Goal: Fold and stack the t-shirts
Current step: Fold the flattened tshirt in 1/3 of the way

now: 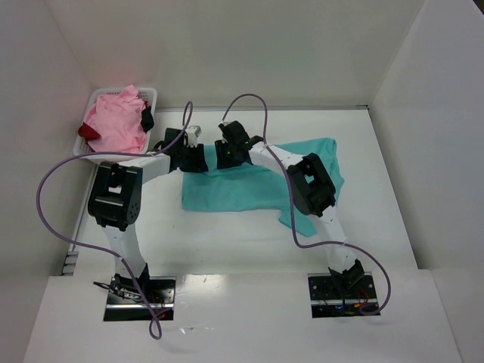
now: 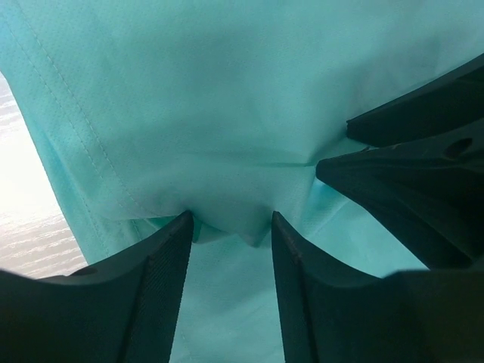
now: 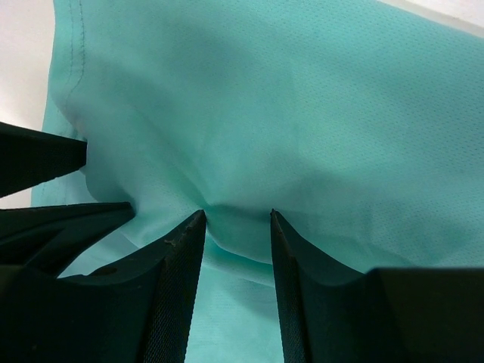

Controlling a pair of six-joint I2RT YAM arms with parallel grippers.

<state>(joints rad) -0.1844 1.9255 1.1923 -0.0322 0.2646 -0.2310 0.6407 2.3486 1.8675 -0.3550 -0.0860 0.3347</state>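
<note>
The white lattice basket (image 1: 152, 93) in the far left corner holds a crumpled pink t-shirt (image 1: 117, 121), with a dark red t-shirt (image 1: 88, 133) mostly buried at its left side. The teal t-shirt (image 1: 249, 189) lies spread mid-worktop (image 1: 227, 242), wrinkled where the arms meet its far left edge. The left end effector (image 2: 231, 219) and right end effector (image 3: 238, 215) each straddle a ridge of bunched teal cloth; I cannot tell whether either truly clamps it. The arms hide that corner from above.
</note>
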